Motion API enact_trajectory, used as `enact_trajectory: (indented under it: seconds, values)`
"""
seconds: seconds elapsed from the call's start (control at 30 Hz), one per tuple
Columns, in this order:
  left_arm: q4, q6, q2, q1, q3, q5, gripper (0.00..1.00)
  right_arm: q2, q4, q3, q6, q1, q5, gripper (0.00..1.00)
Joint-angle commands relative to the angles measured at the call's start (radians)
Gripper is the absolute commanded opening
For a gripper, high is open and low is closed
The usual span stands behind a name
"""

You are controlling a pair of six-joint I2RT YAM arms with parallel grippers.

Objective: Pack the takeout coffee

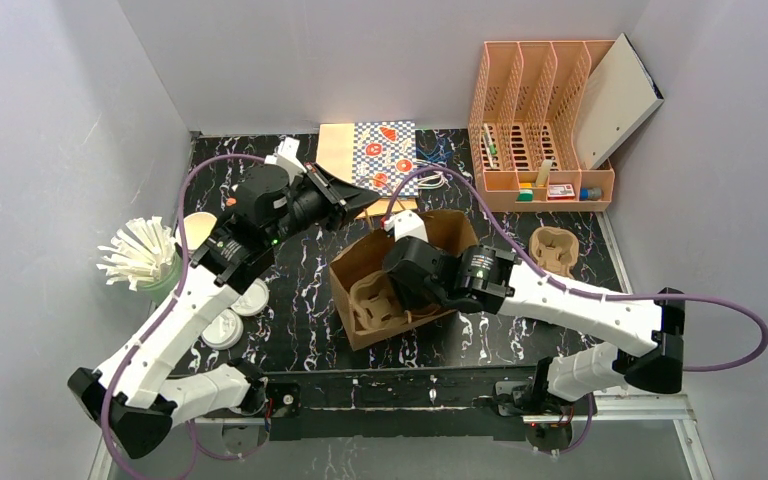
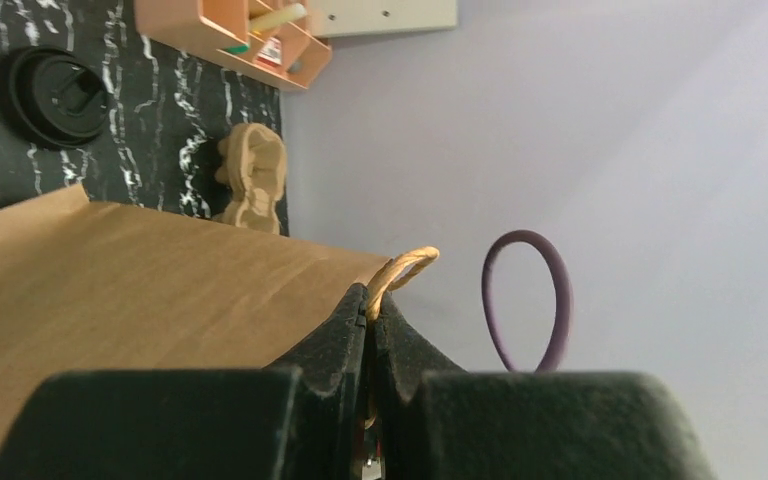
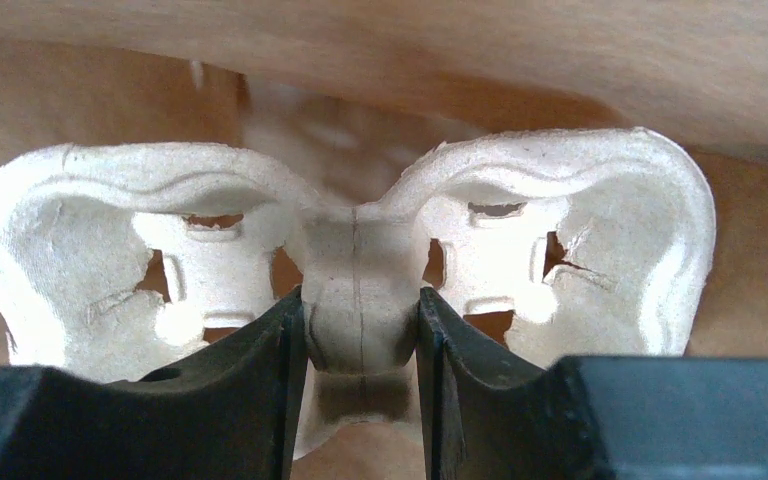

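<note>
Inspection of the work surface: a brown paper bag point(image 1: 430, 235) stands upright at the middle of the black marbled table point(image 1: 290, 340), its mouth facing up. A moulded pulp cup carrier point(image 3: 560, 250) sits partly inside the bag's mouth.

Right gripper point(image 3: 360, 320): we find its fingers clamped on the narrow bridge between the carrier's two cup wells, one finger on each side. The bag's brown wall shows behind and above the carrier in the right wrist view.

Left gripper point(image 2: 370, 315): we find its fingers pressed together on the bag's twisted paper handle point(image 2: 405, 265), which loops out just above the fingertips. The gripper is raised over the far side of the bag.

Task items: two loose white lids lie flat on the table at the left, touching or nearly touching each other and just beside the left arm's forearm. They are well apart from the bag, and neither gripper touches them.

Other items noted: a second carrier point(image 1: 552, 250) right of the bag, an orange file organiser point(image 1: 540, 110) at the far right, a cup of white stirrers point(image 1: 140, 250) at the far left, and a loose black lid point(image 2: 55, 95).
</note>
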Motion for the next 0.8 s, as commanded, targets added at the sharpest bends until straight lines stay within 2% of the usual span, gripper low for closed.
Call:
enact_trajectory:
  seconds: [0.0,0.17,0.37,0.63,0.77]
  values:
    - [0.047,0.0,0.0,-0.002,-0.003,-0.091,0.02,-0.005,0.003,-0.057,-0.015,-0.07,-0.072,0.11]
    - [0.024,0.056,0.024,0.001,-0.012,-0.189,0.04,0.008,0.056,-0.097,-0.086,-0.109,-0.082,0.08]
    - [-0.043,0.245,0.104,0.0,0.087,-0.298,0.04,0.041,0.078,-0.073,-0.155,-0.132,-0.117,0.07]
    - [-0.009,0.434,0.137,0.0,0.124,-0.323,0.03,0.102,0.04,-0.063,-0.198,-0.203,-0.239,0.07]
    - [0.005,0.489,0.147,0.0,0.144,-0.28,0.03,0.111,0.023,-0.052,-0.208,-0.216,-0.263,0.08]
